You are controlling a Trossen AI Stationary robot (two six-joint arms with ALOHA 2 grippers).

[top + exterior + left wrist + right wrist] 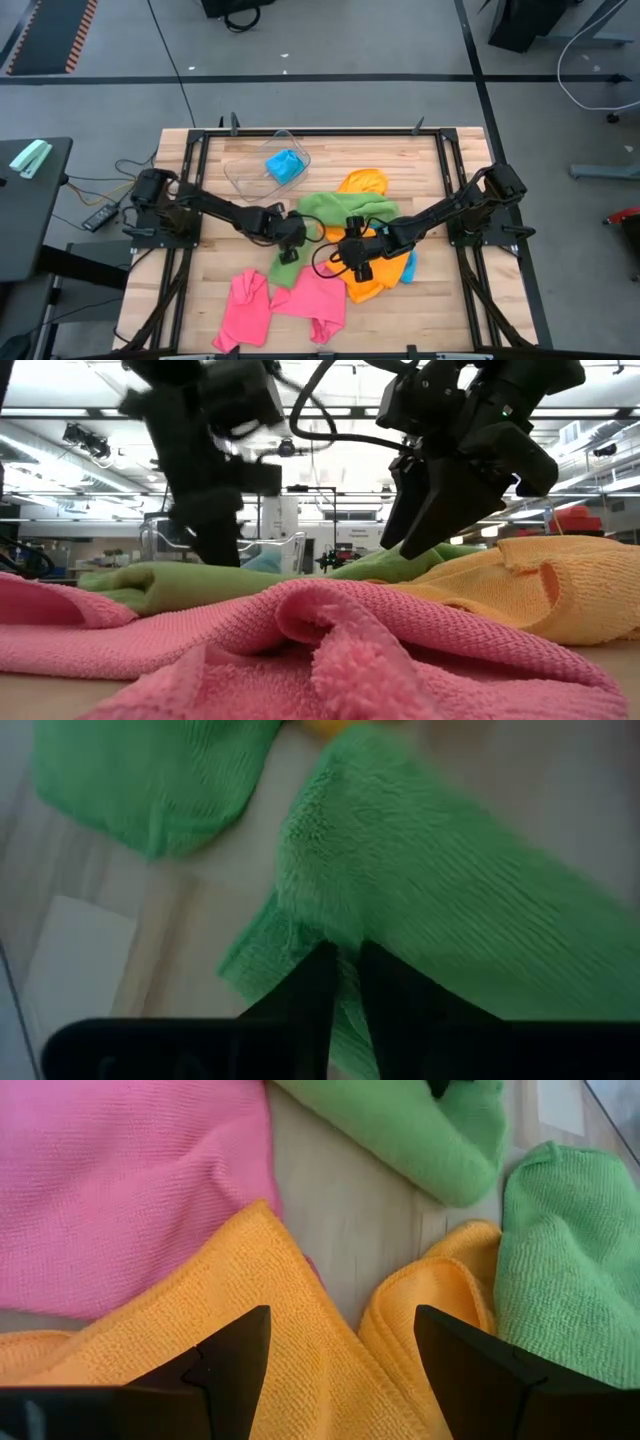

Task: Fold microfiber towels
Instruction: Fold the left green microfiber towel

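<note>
A green towel (345, 208) lies crumpled at mid-table, and a second one lies toward the near edge. My left gripper (293, 238) (345, 965) is nearly shut just over this towel, holding nothing. Beside it lies an orange towel (372, 285) (230, 1280). My right gripper (352, 262) (340, 1325) stands open, pointing down over the orange towel's folds; I cannot tell whether it touches them. Two pink towels (245, 305) (315, 300) lie near the front edge. A second orange towel (362, 183) lies behind the green ones. My left gripper moves over the nearer green towel with nothing between its two fingers. The fingers slant down from the table's left. The towel still lies on the table under them.
A clear plastic tub (250, 172) with a blue towel (285, 165) in it stands at the back, left of centre. Another bit of blue cloth (408, 265) shows beside the right arm. Bare wood lies at the table's right and left sides.
</note>
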